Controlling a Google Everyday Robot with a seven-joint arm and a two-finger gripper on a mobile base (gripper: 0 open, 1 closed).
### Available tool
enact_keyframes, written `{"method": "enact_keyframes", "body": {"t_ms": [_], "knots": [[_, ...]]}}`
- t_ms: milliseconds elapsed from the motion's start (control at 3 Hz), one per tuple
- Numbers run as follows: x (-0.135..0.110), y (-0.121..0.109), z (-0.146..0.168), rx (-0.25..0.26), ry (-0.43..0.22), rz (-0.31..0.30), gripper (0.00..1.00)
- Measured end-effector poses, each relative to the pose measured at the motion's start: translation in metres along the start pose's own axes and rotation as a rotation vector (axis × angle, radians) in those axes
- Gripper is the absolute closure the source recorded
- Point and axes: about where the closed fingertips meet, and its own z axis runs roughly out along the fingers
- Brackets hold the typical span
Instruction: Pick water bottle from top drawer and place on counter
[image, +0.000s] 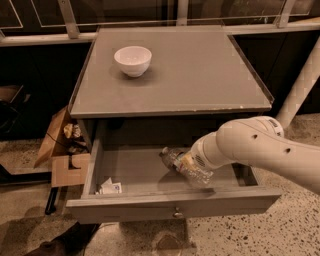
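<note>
— Where is the gripper?
— The gripper (195, 161) sits at the low end of the white arm (260, 150), mostly hidden behind the wrist (212, 152).
— And the arm?
— It stretches off to the right of the gripper in view, forearm sloping down toward it.

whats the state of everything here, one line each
top drawer: pulled open
water bottle: lying on its side inside the drawer
gripper: down in the drawer at the bottle
bowl: upright on the counter, looks empty
cardboard box: on the floor, flaps open
</note>
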Motion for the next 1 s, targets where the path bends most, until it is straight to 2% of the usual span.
{"method": "enact_keyframes", "body": {"t_ms": [333,1000], "knots": [[0.001,-0.001,0.007,0.001,-0.003,0.008,0.23],[0.008,-0.008,0.022,0.011,-0.016,0.018,0.23]]}}
